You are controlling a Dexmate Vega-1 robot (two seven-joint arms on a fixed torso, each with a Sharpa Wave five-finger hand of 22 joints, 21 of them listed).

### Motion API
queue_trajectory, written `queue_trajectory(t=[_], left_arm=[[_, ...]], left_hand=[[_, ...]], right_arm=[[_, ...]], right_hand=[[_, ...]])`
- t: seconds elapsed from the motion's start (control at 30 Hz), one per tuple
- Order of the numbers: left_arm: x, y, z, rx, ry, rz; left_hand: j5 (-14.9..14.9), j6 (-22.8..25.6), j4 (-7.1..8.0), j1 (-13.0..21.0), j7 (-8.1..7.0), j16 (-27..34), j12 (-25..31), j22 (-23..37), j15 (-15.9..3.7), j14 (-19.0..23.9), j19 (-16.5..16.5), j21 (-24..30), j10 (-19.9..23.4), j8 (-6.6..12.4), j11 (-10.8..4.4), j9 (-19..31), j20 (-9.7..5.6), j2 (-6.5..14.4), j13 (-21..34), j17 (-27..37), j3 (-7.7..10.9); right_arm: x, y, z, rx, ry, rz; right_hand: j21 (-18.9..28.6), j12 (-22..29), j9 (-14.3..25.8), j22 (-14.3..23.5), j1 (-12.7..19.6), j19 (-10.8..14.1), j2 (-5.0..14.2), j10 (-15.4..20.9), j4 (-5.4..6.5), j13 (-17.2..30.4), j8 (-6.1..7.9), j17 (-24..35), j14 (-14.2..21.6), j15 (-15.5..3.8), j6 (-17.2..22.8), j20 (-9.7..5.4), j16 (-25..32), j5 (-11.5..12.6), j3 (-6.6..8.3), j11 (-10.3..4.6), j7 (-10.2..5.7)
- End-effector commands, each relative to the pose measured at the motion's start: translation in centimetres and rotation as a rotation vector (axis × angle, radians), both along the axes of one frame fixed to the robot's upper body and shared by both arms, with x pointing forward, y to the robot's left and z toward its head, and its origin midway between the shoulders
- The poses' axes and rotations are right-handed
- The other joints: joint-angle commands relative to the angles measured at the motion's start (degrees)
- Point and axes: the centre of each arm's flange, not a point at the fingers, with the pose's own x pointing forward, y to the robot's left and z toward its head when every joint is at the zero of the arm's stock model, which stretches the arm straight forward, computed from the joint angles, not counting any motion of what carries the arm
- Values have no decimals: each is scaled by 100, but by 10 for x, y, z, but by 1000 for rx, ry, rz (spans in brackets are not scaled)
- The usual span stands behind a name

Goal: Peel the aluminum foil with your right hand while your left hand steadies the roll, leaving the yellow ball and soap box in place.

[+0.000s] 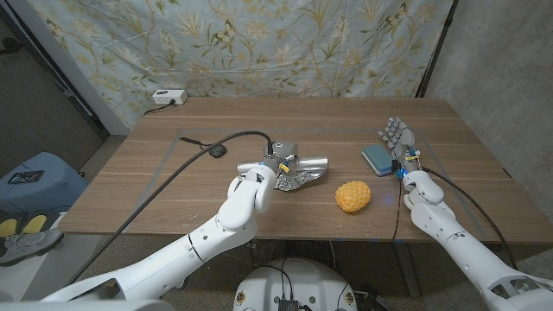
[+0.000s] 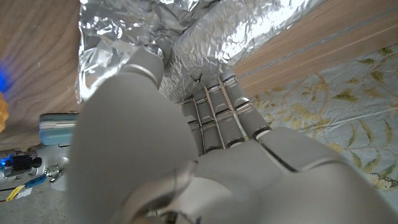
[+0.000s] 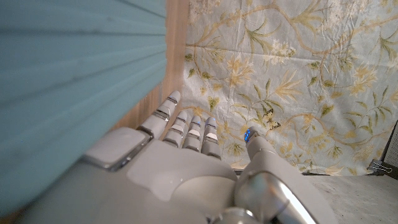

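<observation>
Hiding foil roll: left hand

Text check | I can read no words, brands, numbers or signs in any view | soap box: its face shows me no legible print | aluminum foil roll: bare crinkled metal, no label that I can make out

The aluminum foil is glinting as crinkled, shiny metal. The yellow ball is looking matt and bumpy, the soap box smooth blue plastic with fine ridges. Both the left hand and right hand are showing smooth grey plastic. The table is showing matt wood grain, and the backdrop is hanging as printed cloth.
</observation>
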Motion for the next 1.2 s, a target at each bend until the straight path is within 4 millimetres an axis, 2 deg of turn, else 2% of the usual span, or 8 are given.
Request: queue_trajectory(t=[0.03, 0.43, 1.2], left_arm=[[2, 0, 12, -54, 26, -20], [11, 0, 22, -127, 105, -26], [21, -7, 44, -155, 166, -47]], left_hand=[[94, 758, 28, 82, -305, -14, -12, 3, -562, 643, -19, 55, 648, 280, -596, 14, 13, 365, 25, 16, -6], [132, 806, 18, 77, -286, -25, -43, -37, -577, 715, 5, 128, 699, 313, -600, 21, 20, 383, 57, 17, -42], [195, 876, 18, 49, -272, -56, -107, -84, -556, 797, -3, 232, 809, 354, -584, 17, 30, 413, 88, 14, -89]], right_arm=[[0, 2, 3, -6, 9, -7], [0, 0, 2, -5, 20, -15], [0, -3, 11, -16, 22, -18]], right_hand=[[32, 9, 26, 21, 6, -3, 115, -10, 46, 13, 10, 13, 10, -206, -6, -297, 8, 14, 10, -26, 15], [32, 10, 26, 21, 3, -4, 113, -7, 50, 13, 10, 14, 7, -207, -7, -298, 7, 14, 11, -25, 16], [31, 9, 26, 21, -3, -5, 112, -10, 58, 13, 9, 12, 8, -205, -9, -296, 6, 15, 17, -28, 13]])
